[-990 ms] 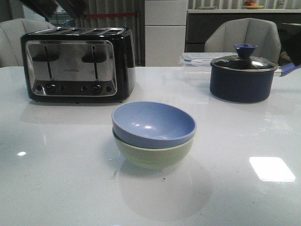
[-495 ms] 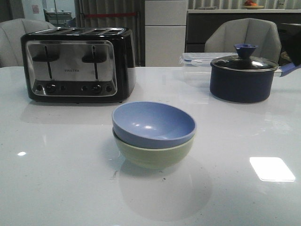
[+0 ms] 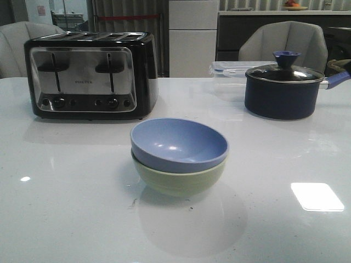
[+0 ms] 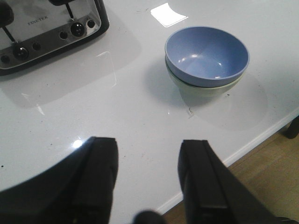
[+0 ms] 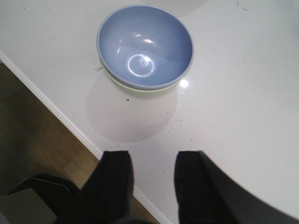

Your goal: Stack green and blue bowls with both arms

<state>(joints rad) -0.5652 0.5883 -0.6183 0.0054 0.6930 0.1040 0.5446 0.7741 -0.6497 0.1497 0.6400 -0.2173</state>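
Both the left gripper [image 4: 148, 179] and right gripper [image 5: 153, 184] hang open and empty over the table's near edge, while the blue bowl [image 3: 179, 144] hides most of the green bowl [image 3: 178, 181].

Blue bowl [image 3: 179, 143] nested in green bowl [image 3: 178, 182]

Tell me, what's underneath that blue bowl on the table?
The blue bowl sits nested inside a green bowl resting on the white table. Only the green bowl's outer wall shows; its inside is covered by the blue one.
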